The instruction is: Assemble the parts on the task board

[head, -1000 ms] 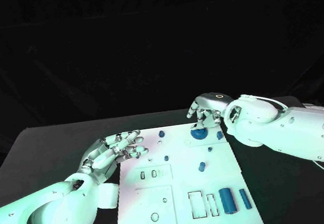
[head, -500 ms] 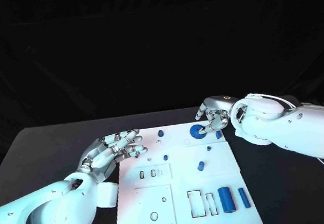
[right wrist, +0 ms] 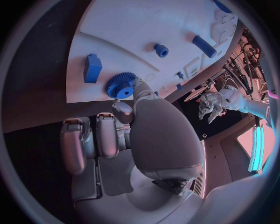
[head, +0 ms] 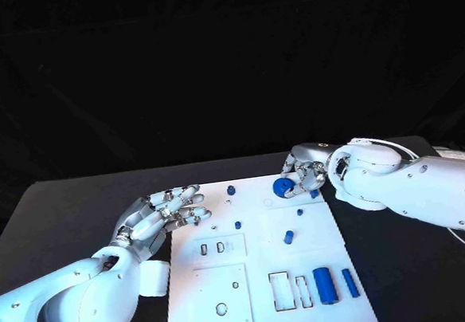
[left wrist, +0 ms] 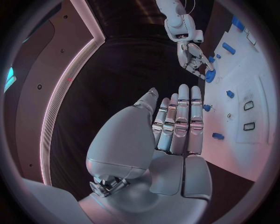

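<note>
The white task board lies in the middle of the black table. At its far right corner my right hand pinches a blue gear between thumb and a fingertip, just over the board. The right wrist view shows the thumb against the blue gear, with a blue block beside it. My left hand hovers at the board's left edge, fingers spread and holding nothing. In the left wrist view my left hand has an empty palm, and my right hand is beyond it at the blue gear.
Small blue pegs stand on the board's far half. Two blue cylinders lie at its near right, beside empty rectangular slots. Black table surrounds the board.
My right hand has turned and moved a little over the gear, and the gear has stayed in about the same place. The left hand has stayed put.
</note>
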Action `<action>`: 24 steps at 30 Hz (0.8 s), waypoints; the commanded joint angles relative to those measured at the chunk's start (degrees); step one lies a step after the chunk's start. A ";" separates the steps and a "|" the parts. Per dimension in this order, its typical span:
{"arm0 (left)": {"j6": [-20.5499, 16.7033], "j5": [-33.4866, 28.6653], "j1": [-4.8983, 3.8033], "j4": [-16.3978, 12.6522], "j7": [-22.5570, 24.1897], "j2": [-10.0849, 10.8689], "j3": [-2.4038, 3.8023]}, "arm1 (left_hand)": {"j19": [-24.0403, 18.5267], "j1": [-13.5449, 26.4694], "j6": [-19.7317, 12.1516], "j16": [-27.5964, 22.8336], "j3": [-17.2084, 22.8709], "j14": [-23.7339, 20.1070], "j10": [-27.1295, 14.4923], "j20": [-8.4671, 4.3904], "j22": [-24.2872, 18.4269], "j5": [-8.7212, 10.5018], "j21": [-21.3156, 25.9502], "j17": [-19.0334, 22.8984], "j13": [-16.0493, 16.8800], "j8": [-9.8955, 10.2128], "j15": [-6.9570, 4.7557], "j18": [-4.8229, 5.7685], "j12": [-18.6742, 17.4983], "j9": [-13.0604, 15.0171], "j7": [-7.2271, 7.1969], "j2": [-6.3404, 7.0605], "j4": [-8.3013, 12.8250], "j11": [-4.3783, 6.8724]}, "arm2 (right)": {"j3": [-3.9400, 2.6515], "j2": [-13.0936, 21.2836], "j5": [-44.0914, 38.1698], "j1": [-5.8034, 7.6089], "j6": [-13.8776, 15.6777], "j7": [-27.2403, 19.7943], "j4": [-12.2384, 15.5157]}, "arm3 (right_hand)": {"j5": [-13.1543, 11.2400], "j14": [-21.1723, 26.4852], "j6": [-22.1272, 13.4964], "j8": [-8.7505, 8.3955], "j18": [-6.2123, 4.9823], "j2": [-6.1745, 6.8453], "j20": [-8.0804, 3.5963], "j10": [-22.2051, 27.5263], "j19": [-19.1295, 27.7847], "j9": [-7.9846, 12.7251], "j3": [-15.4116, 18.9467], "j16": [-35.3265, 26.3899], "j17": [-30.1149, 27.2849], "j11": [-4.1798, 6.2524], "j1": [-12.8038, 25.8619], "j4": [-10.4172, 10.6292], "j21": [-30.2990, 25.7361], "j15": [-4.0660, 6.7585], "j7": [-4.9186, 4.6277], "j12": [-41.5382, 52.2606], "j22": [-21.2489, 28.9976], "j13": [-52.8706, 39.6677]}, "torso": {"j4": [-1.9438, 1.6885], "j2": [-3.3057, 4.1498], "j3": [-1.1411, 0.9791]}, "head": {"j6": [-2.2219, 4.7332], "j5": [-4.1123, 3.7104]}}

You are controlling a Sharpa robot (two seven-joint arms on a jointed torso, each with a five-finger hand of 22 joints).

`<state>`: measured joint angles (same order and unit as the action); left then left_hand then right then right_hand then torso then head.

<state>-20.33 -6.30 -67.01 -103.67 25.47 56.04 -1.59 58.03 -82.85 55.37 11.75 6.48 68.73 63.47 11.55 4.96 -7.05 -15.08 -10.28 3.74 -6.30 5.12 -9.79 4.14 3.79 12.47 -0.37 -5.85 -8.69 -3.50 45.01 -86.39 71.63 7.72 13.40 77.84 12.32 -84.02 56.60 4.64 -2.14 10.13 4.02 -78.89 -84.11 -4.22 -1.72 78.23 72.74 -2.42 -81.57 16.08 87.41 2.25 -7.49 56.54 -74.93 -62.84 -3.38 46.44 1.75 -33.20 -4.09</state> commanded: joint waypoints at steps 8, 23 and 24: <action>1.25 -0.06 -0.06 -0.05 0.20 -0.11 0.04 | 0.03 -0.36 -0.06 -0.31 -0.08 -0.21 -0.15 0.05 -0.07 0.16 0.30 -0.07 0.05 0.25 0.23 -0.69 -0.21 -0.10 0.14 0.09 0.31 -0.16 | 0.00 -0.45 0.17 -0.21 -1.27 -0.24 -0.58 | 0.44 -3.02 2.25 1.01 0.65 -2.21 0.05 -0.98 -2.23 -0.24 -1.31 0.56 0.66 0.50 -0.72 -0.93 0.22 -0.02 0.46 3.26 -8.76 -3.45 | 0.00 0.00 0.05 | -0.22 -0.01; 1.36 -0.06 -0.06 -0.08 0.09 -0.04 0.04 | 0.03 -0.36 -0.06 -0.31 -0.08 -0.21 -0.15 0.05 -0.07 0.16 0.30 -0.07 0.05 0.25 0.23 -0.69 -0.21 -0.10 0.14 0.09 0.31 -0.16 | 0.02 -1.04 -6.38 -1.13 -0.58 -0.48 -0.70 | -2.28 -3.25 8.13 2.31 0.98 -5.01 -0.89 -2.21 -3.02 -0.78 -5.71 1.44 2.10 1.84 -3.20 -3.96 0.79 1.06 1.98 6.22 -10.21 -7.06 | -0.05 0.01 0.03 | -0.53 0.04; 1.37 -0.06 -0.06 -0.08 0.08 -0.03 0.04 | 0.03 -0.36 -0.06 -0.31 -0.08 -0.21 -0.15 0.05 -0.07 0.16 0.30 -0.07 0.05 0.25 0.23 -0.69 -0.21 -0.10 0.14 0.09 0.31 -0.16 | 0.02 -1.05 -6.94 -1.21 -0.19 -0.56 -0.56 | -2.34 -3.25 8.31 2.32 1.00 -5.01 -0.93 -2.37 -3.07 -0.79 -5.91 1.45 2.14 1.89 -3.26 -4.10 0.82 1.10 2.04 6.58 -10.28 -7.37 | -0.05 0.00 0.02 | -0.56 0.04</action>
<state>-20.21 -6.30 -67.01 -103.64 25.33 56.08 -1.59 58.03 -82.85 55.37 11.75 6.48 68.73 63.47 11.56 4.97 -7.05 -15.08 -10.29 3.74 -6.30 5.13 -9.79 4.15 3.79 12.47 -0.37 -5.85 -8.69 -3.90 44.07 -89.10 71.08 8.31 12.88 77.27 10.16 -83.95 63.28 6.74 -2.15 6.39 3.58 -80.49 -84.10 -4.70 -7.24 79.50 74.81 -0.92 -83.48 12.00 87.90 3.01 -6.13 62.74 -74.91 -70.04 -3.42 46.43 1.78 -33.72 -4.06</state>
